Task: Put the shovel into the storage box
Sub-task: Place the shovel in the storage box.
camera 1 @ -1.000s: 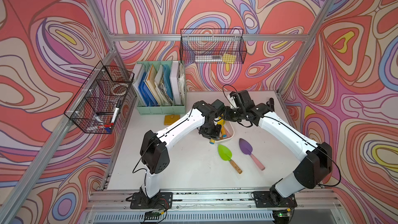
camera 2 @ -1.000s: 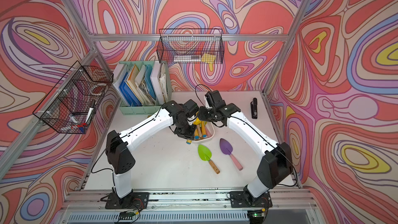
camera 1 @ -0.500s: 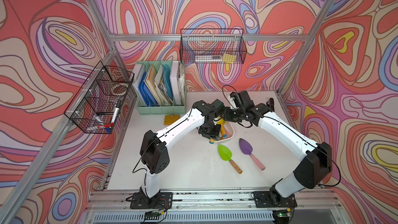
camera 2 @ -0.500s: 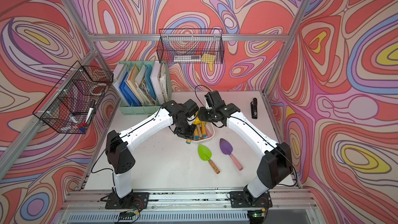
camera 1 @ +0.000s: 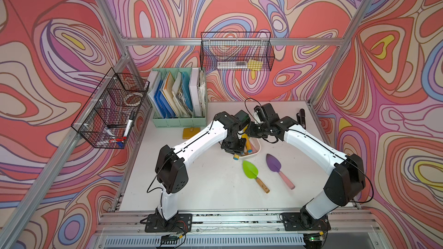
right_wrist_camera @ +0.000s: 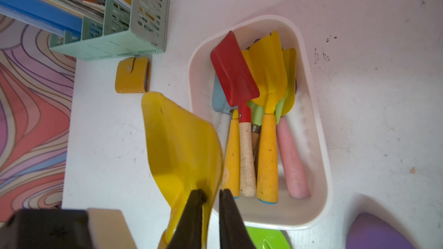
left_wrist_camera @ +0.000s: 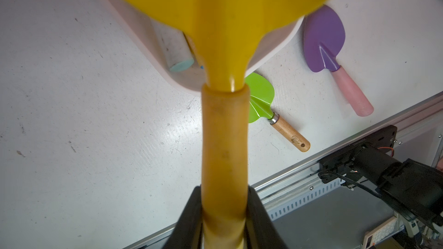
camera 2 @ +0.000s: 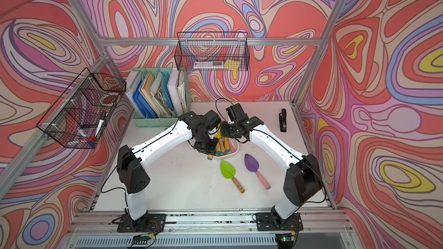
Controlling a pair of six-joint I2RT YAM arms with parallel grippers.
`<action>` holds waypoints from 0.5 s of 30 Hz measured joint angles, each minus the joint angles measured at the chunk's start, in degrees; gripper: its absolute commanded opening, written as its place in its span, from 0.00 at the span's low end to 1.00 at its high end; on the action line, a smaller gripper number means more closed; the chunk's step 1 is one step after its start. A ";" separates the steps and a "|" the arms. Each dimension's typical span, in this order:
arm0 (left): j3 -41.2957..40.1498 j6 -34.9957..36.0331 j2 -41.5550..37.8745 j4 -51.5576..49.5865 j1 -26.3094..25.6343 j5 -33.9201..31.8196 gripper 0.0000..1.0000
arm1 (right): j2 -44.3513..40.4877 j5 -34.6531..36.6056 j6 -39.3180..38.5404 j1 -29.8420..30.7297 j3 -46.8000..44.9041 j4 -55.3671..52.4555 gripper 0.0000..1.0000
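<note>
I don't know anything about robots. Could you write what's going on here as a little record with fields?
Job: putting toy shovels into a white tub
Held item: yellow shovel
Left gripper: clamped on the shovel's handle
Right gripper: jaws pinching the shovel's blade edge
Storage box: white, already holds several shovels, among them a red shovel
On the table beside the box: green shovel, purple shovel
Nearby: mint file organizer, two black wire baskets

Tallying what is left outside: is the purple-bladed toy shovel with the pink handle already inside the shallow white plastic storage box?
No, the purple-bladed toy shovel with the pink handle lies on the white tabletop beside the shallow white plastic storage box, not in it.
</note>
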 measured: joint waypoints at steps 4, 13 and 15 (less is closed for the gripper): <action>-0.70 -0.24 -0.02 0.63 0.04 0.26 0.00 | 0.02 0.02 0.81 0.09 -0.26 0.42 0.02; -1.22 -0.37 -0.87 1.70 0.09 0.92 0.80 | 0.24 0.28 0.96 0.09 -0.55 1.29 0.00; -1.22 -0.39 -1.53 2.25 0.09 1.36 0.89 | 0.63 0.52 0.92 0.09 -0.68 1.29 0.00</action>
